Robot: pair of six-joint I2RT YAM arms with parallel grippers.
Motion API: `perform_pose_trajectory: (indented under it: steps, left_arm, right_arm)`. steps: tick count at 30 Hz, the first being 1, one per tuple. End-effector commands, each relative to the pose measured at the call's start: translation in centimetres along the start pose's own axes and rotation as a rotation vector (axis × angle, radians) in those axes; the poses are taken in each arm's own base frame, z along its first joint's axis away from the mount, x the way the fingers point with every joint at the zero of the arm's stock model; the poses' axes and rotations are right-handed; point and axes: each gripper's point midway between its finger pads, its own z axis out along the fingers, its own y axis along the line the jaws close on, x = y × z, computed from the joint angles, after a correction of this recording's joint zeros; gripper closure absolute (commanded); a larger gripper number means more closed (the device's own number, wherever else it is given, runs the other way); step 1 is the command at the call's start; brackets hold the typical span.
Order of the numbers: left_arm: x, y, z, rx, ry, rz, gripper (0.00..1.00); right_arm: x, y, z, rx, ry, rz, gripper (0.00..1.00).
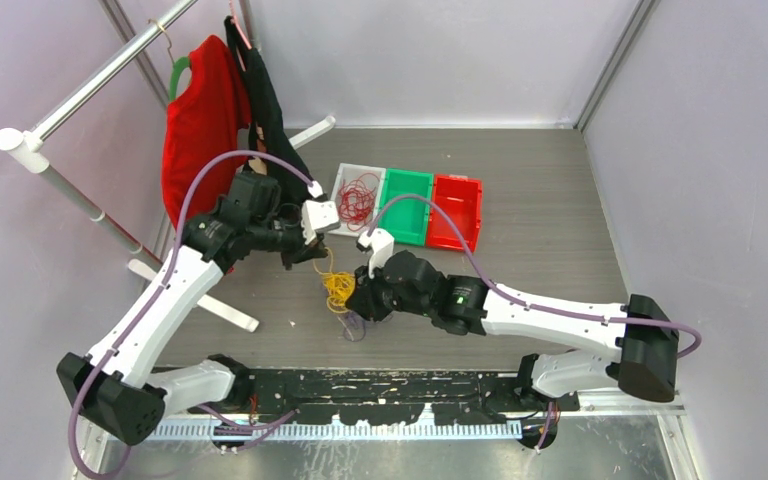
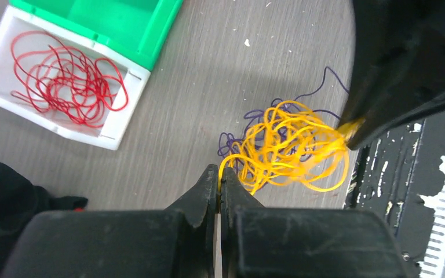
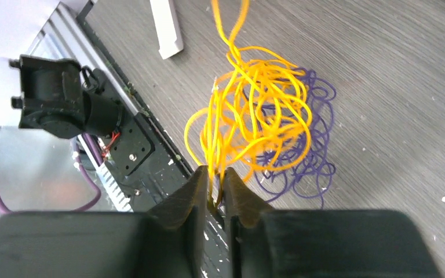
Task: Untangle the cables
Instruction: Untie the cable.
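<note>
The cables are a yellow-orange tangle [image 1: 338, 288] lifted a little above a dark purple tangle [image 1: 352, 325] that lies on the grey table. My left gripper [image 2: 219, 174] is shut on a single yellow-orange strand at the tangle's far end. My right gripper [image 3: 215, 174] is slightly open around a small bunch of yellow-orange strands [image 3: 255, 110] at the near end, with the purple loops [image 3: 313, 150] flat on the table behind them. The yellow-orange tangle [image 2: 284, 145] hangs stretched between the two grippers. More cables, red ones [image 1: 358, 197], lie coiled in a white bin [image 1: 345, 172].
A green bin [image 1: 407, 205] and a red bin [image 1: 457, 210] stand in a row right of the white bin. A clothes rack with a red garment [image 1: 200, 120] fills the back left, its white foot [image 1: 185, 295] reaching onto the table. The black base rail [image 1: 380, 390] runs along the near edge.
</note>
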Motion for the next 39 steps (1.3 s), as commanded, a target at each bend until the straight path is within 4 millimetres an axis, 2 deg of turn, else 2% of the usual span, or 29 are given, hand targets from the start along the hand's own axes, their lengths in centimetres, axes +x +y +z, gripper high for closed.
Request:
perform_pose_trajectory:
  steps: [1,2,6,10,16,18,20,29,34,39]
  left_arm:
    - [-4.1,0.5,-1.8,-0.101,-0.082,0.201,1.00]
    - [-4.5,0.2,-2.0,-0.104,-0.093,0.222,1.00]
    - [-5.8,-0.8,-2.4,-0.133,-0.105,0.303,1.00]
    - [-7.5,-2.2,-2.8,-0.124,-0.141,0.373,1.00]
    - [-8.9,-4.3,-3.4,-0.056,-0.199,0.457,1.00]
    - [-8.9,-4.7,-3.3,-0.039,-0.197,0.471,1.00]
    - [-8.8,-4.9,-3.1,-0.021,-0.185,0.466,1.00]
    - [-9.6,-6.2,-3.1,0.020,-0.246,0.541,1.00]
    - [-10.0,-5.9,-2.9,0.005,-0.256,0.569,1.00]
    - [-11.0,-5.3,-3.1,-0.027,-0.275,0.594,1.00]
  right_arm:
    - [-3.8,-1.5,-1.6,0.038,-0.151,0.172,0.68]
    - [-4.5,-1.6,-2.0,0.024,-0.174,0.210,0.59]
    - [-6.4,-2.4,-3.9,0.028,-0.260,0.251,0.33]
    - [-8.1,-3.6,-5.5,0.048,-0.332,0.247,0.18]
    - [-10.6,-3.0,-4.6,-0.032,-0.329,0.189,0.17]
    - [-10.7,-2.1,-4.0,-0.092,-0.310,0.139,0.17]
    - [-10.3,-2.2,-3.2,-0.107,-0.289,0.124,0.17]
    - [-10.5,0.5,-1.4,-0.302,-0.272,0.200,0.18]
    - [-10.7,1.7,-0.8,-0.405,-0.283,0.255,0.20]
    - [-10.2,2.1,-0.2,-0.448,-0.262,0.299,0.21]
